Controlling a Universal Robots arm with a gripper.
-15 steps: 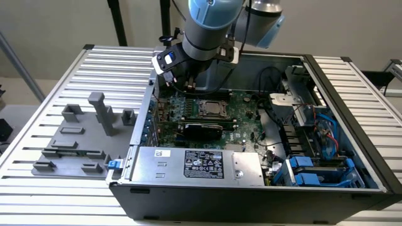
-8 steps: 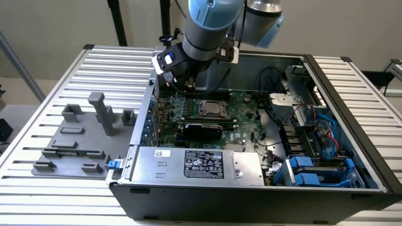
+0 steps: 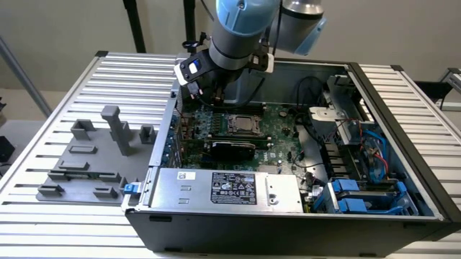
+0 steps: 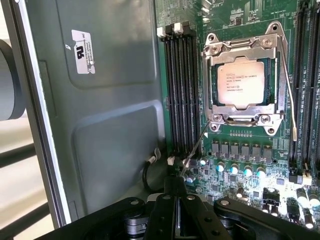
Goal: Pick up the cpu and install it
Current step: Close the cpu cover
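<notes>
Arm: the pale blue and grey robot arm (image 3: 241,24) reaches down from above into the far, exterior view's left part of the open case.
Claw: the black gripper (image 4: 176,192) has its fingers drawn narrow, pressed together, and hangs just over the green motherboard (image 4: 235,165), beside the row of black memory slots (image 4: 182,90).
Chip: the cpu (image 4: 241,82), a flat square with a silvery-white printed top, lies flat in its socket near the middle of the board, apart from the claw.
Socket: a silver metal frame (image 4: 243,47) surrounds the chip, with a thin wire lever (image 4: 289,85) running along one side.
Case: the black open computer case (image 3: 288,232) lies on its side on a slatted aluminium table (image 3: 72,81).
Near side of case: a silver power supply box (image 3: 223,189) with a white label.
Exterior view's right of case: blue plastic drive carriers (image 3: 360,197).
Exterior view's left of case: grey plastic fixture blocks (image 3: 94,156) stand on the table, well apart from the arm.
Case wall: a white sticker (image 4: 82,50) on the grey sheet metal.
</notes>
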